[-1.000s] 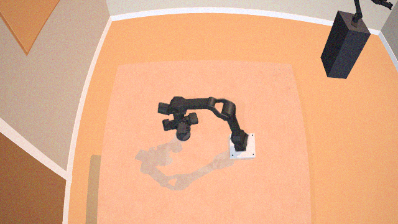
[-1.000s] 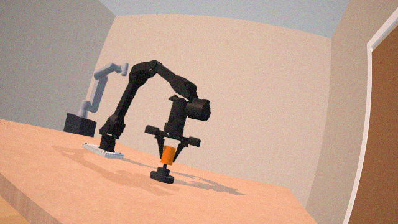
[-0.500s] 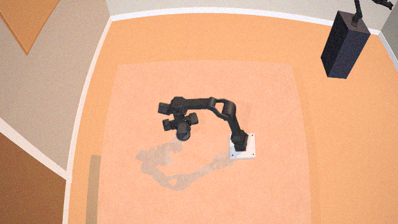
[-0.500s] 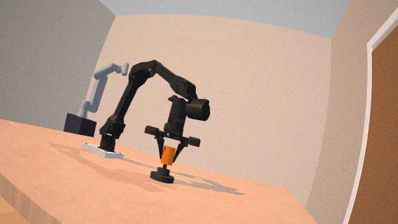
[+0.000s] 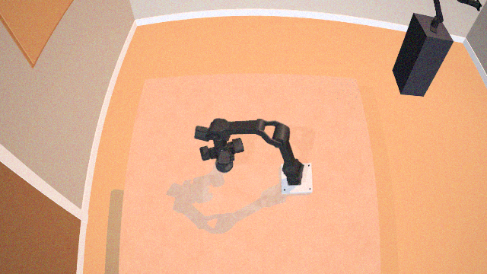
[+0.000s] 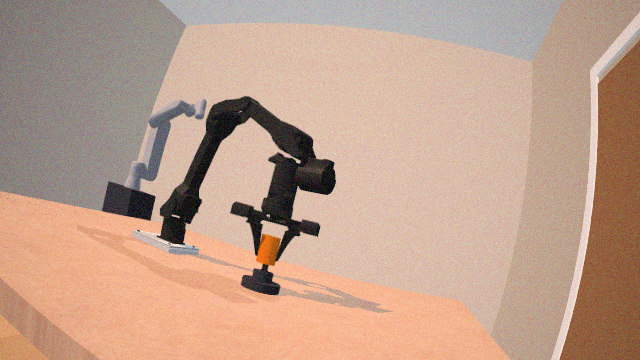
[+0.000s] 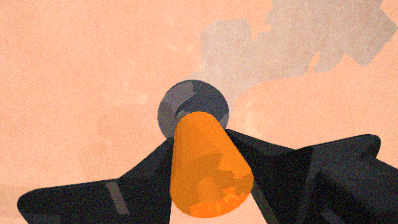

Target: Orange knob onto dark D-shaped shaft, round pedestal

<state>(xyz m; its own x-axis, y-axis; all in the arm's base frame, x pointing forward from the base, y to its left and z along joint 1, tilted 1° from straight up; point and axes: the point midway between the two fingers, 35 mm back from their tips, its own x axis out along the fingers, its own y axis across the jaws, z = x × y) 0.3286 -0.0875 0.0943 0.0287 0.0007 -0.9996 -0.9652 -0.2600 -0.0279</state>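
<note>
The orange knob (image 6: pixel 268 249) (image 7: pixel 207 160) is held upright, slightly tilted in the exterior view, between the fingers of my gripper (image 6: pixel 267 252) (image 7: pixel 199 138), which is shut on it. The dark round pedestal (image 5: pixel 224 167) (image 6: pixel 260 284) (image 7: pixel 168 107) stands on the table under the knob. A short stretch of the dark shaft (image 6: pixel 265 268) shows between the knob's lower end and the pedestal's raised middle, so the knob is above the pedestal. Whether the shaft's tip is inside the hole cannot be seen. The knob's hole and the shaft's flat side are hidden.
The arm's white base plate (image 5: pixel 307 179) (image 6: pixel 187 249) is fixed on the table (image 5: pixel 243 247) (image 6: pixel 200 320). A dark block (image 5: pixel 426 65) (image 6: pixel 127 201) carrying another arm (image 6: pixel 159 142) stands farther off. The arm's shadow lies beside the pedestal.
</note>
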